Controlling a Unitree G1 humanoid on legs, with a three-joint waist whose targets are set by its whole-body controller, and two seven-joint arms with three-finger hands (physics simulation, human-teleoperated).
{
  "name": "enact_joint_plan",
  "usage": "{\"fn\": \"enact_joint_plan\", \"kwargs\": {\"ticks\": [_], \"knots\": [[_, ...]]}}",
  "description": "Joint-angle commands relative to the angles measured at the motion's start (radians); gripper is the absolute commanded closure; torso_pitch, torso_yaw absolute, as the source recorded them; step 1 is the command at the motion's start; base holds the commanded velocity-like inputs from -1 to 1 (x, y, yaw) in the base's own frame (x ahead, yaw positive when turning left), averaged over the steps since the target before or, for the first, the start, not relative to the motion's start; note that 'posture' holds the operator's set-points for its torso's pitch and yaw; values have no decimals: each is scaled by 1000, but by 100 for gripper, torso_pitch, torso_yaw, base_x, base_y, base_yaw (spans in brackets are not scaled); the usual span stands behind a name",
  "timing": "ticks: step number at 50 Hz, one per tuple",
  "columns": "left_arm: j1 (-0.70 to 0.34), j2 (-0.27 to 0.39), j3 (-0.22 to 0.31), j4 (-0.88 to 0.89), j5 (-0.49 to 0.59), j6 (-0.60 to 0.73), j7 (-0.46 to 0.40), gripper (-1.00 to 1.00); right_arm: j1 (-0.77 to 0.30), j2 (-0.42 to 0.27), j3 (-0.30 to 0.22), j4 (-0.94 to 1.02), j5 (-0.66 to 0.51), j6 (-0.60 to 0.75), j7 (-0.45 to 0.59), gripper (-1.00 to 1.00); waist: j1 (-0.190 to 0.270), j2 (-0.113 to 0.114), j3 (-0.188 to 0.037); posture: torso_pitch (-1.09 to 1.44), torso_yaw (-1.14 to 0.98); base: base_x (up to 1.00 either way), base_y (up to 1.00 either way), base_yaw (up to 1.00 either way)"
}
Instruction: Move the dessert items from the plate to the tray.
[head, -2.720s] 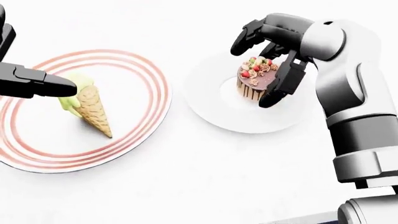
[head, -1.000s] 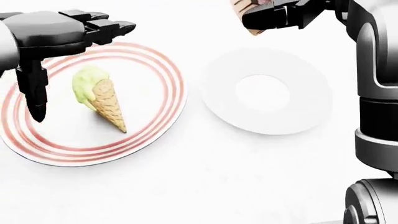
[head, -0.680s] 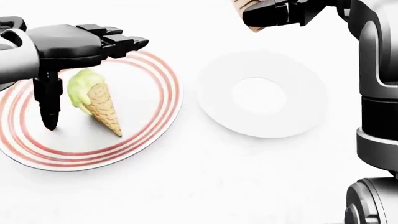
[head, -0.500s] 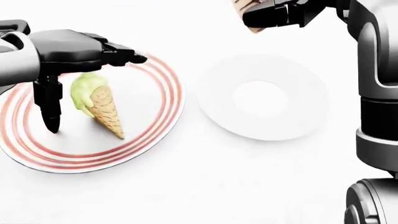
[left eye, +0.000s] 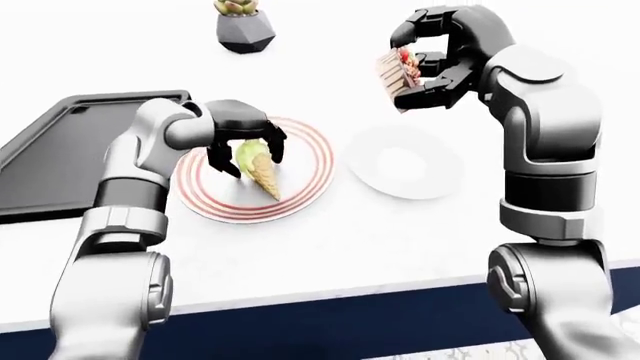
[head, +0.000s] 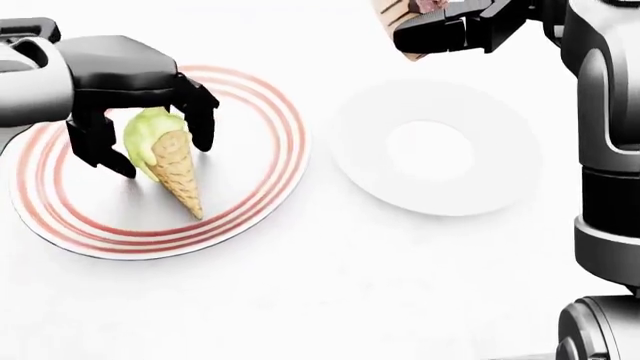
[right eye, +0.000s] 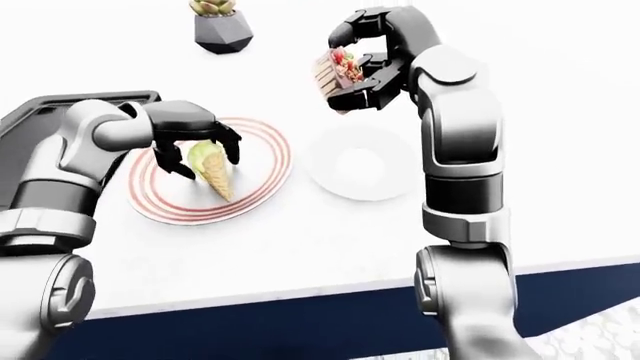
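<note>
1. Ice cream cone lies on its side on the red-ringed plate, green scoop toward the head view's top.
2. Left robot hand arches over the scoop, fingers spread either side, not closed.
3. Right robot hand is clamped on the cake slice, held high above the white plate.
4. Dark tray sits on the table, left of the ringed plate.

We see bright, even light that nearly washes out the white worktop; shadows are faint and soft beneath the left hand. Everything renders sharp.
</note>
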Motion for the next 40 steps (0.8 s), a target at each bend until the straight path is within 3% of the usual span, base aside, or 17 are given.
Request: {"fn": "enact_joint_plan", "kwargs": {"ticks": [1,3,5,6,9,11,19,23,24,26,29,30,31,34,38,39,40], "knots": [[-44,12,12,-23,-1,0,29,21,-51,-15,-18,-46,0,-42,-10,100,-2,0,-35,0,0,0,0,0],[-50,15,15,-24,4,5,40,45,-52,-15,-20,-43,-1,-47,-10,100,-1,0,-35,0,0,0,0,0],[-69,22,10,-13,32,11,91,51,-52,-14,-20,-43,-2,-49,-12,100,-2,0,-35,0,0,0,0,0],[-77,24,12,-2,30,9,87,67,-54,-14,-19,-40,-3,-49,-12,100,-2,0,-35,0,0,0,0,0],[-99,33,13,9,46,16,116,92,-65,-16,-19,-30,-5,-50,-10,100,-4,-1,-35,0,0,0,0,0],[-116,40,14,14,56,21,134,100,-70,-16,-18,-24,-7,-56,-12,100,-4,-1,-35,0,0,0,0,0],[-156,67,46,-32,26,86,156,100,-94,-17,-22,-9,-10,-80,-24,100,-6,2,-32,0,0,0,0,0],[-109,84,77,-150,-38,131,94,100,-106,-24,-25,-7,-13,-101,-30,100,-8,6,-29,0,0,0,0,0],[-96,92,84,-181,-50,149,79,100,-111,-27,-22,-7,-14,-103,-27,100,-13,15,-45,0,0,0,21,0],[-79,109,94,-236,-73,171,48,100,-120,-27,-23,-5,-10,-100,-29,100,-10,1,-34,0,0,0,25,0],[-58,125,109,-315,-118,210,-2,100,-145,-25,-25,8,-9,-98,-37,100,-9,-1,-47,0,0,0,38,0],[-56,128,108,-321,-123,214,-5,100,-148,-26,-25,12,-7,-100,-39,100,-6,-21,-43,0,0,0,63,0],[-58,133,108,-328,-126,221,-6,100,-151,-27,-22,16,-7,-104,-38,100,-4,-25,-41,0,0,0,65,0],[-52,140,106,-347,-136,228,-15,100,-155,-28,-20,16,-5,-103,-37,100,1,-8,-45,0,0,0,64,0],[-44,138,102,-358,-137,235,-14,100,-154,-29,-17,11,-7,-100,-32,100,-10,50,-29,0,0,0,63,0],[-44,138,103,-361,-139,238,-17,100,-152,-30,-16,10,-8,-102,-31,100,-15,79,-32,0,0,0,63,0],[-44,137,103,-365,-140,240,-18,100,-153,-29,-16,9,-8,-100,-29,100,-17,123,-44,0,0,0,62,0]]}}
